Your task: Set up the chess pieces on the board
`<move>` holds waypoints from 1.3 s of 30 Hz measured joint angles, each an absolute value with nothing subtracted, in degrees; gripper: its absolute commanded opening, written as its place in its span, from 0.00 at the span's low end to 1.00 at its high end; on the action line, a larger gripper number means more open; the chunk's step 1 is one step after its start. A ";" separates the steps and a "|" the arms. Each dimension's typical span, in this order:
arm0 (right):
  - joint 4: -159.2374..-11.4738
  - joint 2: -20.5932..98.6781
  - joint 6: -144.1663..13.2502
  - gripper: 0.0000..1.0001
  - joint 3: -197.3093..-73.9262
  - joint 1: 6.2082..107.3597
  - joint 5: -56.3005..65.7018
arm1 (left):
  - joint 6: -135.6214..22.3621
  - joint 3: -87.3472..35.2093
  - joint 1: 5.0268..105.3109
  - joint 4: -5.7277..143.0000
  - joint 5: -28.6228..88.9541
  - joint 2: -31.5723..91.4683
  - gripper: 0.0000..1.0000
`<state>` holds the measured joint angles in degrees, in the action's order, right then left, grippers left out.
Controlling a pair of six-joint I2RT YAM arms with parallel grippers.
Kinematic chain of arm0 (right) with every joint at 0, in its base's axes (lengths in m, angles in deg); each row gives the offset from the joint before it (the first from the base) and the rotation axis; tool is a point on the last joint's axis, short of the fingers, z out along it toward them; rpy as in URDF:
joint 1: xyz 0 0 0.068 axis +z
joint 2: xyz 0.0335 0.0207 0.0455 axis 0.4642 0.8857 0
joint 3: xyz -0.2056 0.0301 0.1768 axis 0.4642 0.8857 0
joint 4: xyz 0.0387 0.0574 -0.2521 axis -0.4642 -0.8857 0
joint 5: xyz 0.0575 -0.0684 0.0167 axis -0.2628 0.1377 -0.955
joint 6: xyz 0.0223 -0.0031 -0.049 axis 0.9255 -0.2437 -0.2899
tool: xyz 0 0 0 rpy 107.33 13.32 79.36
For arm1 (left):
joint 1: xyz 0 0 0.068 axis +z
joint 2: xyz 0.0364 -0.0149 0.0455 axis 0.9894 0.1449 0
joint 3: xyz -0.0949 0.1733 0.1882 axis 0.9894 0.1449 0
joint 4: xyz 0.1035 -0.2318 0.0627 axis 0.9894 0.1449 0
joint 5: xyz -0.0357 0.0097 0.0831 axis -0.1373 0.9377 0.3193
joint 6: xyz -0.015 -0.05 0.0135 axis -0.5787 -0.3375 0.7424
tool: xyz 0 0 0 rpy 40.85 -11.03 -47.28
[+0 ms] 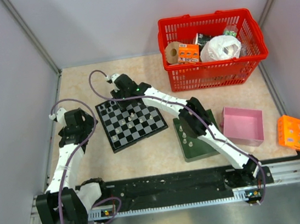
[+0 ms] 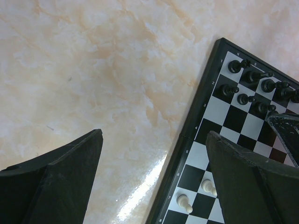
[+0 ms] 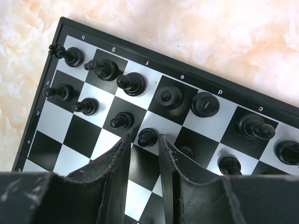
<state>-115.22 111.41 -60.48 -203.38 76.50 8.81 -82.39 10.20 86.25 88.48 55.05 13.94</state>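
Board (image 1: 141,127): black-and-white checkered, lying flat and slightly rotated on the marbled tabletop (image 2: 93,70), just in front of the two arms.
Black pieces (image 3: 131,83): a back row stands along the lettered edge of the board, from the corner square inward, with a row of pawns on the next rank.
Black pawn (image 3: 147,136): upright on its square, right at the mouth of the right fingers' gap and lined up with the other pawns.
White pieces (image 2: 184,203): two small whitish ones stand near the board's opposite end, seen in the left wrist view. More pale figurines sit on the dark green tray (image 1: 195,149), to the right of the board.
Right gripper (image 3: 144,149): reached across to the board's far-left corner, jaws only a narrow slot apart — nothing clamped between them.
Left gripper (image 2: 154,175): jaws spread wide and holding nothing, hanging over the tabletop at the board's left edge.
Other things: pink box (image 1: 243,125) beside the tray, red basket (image 1: 216,67) of goods at the back, orange box (image 1: 292,133) at far right.
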 measured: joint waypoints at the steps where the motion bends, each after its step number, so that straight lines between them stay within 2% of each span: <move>1: -115.20 111.41 -60.68 0.32 -203.38 76.50 8.72 | -82.39 10.20 86.25 88.48 55.05 13.94 0.97; 11: -115.20 108.85 -62.27 0.32 -200.58 76.52 7.96 | -82.41 10.20 86.25 88.65 55.03 13.92 0.97; 23: -110.37 82.93 -63.63 0.39 -175.86 76.89 12.40 | -82.48 9.68 86.25 89.29 56.19 13.61 0.99; 29: -110.02 71.02 -61.42 0.42 -164.16 74.44 13.90 | -83.07 1.83 86.25 90.64 58.28 14.66 0.99; 35: -111.41 68.90 -56.66 0.42 -161.13 67.14 10.98 | -87.16 -7.98 86.25 89.44 60.95 16.28 0.99; 39: -111.48 68.42 -54.23 0.42 -160.27 64.54 10.36 | -92.01 -7.35 86.25 86.68 60.88 15.86 0.99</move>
